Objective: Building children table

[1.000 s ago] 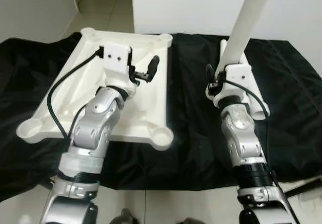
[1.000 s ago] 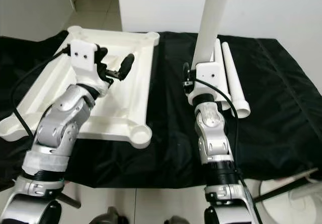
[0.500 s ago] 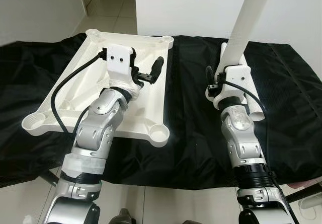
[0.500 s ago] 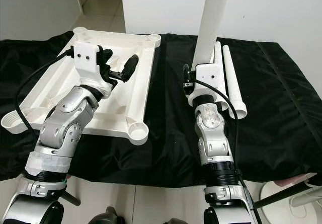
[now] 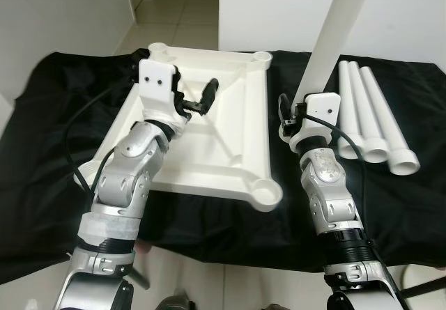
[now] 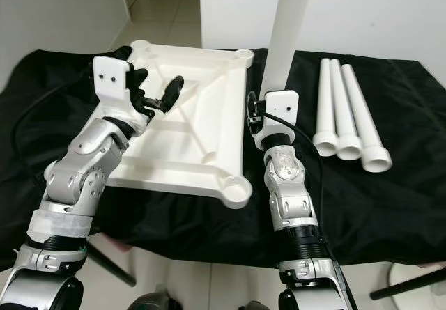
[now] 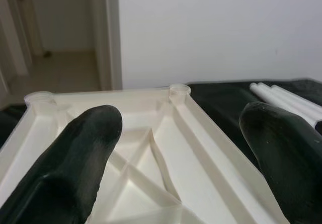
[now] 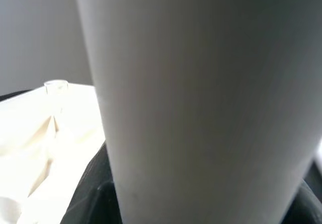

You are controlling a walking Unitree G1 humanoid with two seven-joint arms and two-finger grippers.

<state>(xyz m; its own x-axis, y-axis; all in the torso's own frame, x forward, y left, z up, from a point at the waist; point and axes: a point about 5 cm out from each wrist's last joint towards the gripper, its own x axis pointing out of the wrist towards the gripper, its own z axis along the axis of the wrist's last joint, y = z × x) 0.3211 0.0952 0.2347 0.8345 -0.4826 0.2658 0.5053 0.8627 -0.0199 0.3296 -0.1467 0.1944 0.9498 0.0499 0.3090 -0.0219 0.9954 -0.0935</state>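
The white table top (image 5: 223,139) lies upside down on a black cloth, ribs up, with a round socket at each corner; the near right socket (image 5: 267,192) is the one closest to my right arm. My left gripper (image 5: 189,91) hovers open over the table top's middle, its black fingers (image 7: 75,158) spread with nothing between them. My right gripper (image 6: 263,105) is shut on a white table leg (image 5: 334,38), held upright just right of the table top's edge. In the right wrist view the table leg (image 8: 201,108) stands very close to the camera.
Three more white legs (image 5: 368,115) lie side by side on the black cloth (image 5: 42,150) to the right of my right arm. A white wall stands behind the cloth, and a tiled doorway (image 5: 181,17) opens at the back left. The cloth's near edge drops to the floor.
The camera has shifted, so the whole scene sits further right. My right gripper with the upright leg has moved left, off the lying legs and closer to the table top. The left gripper stays open.
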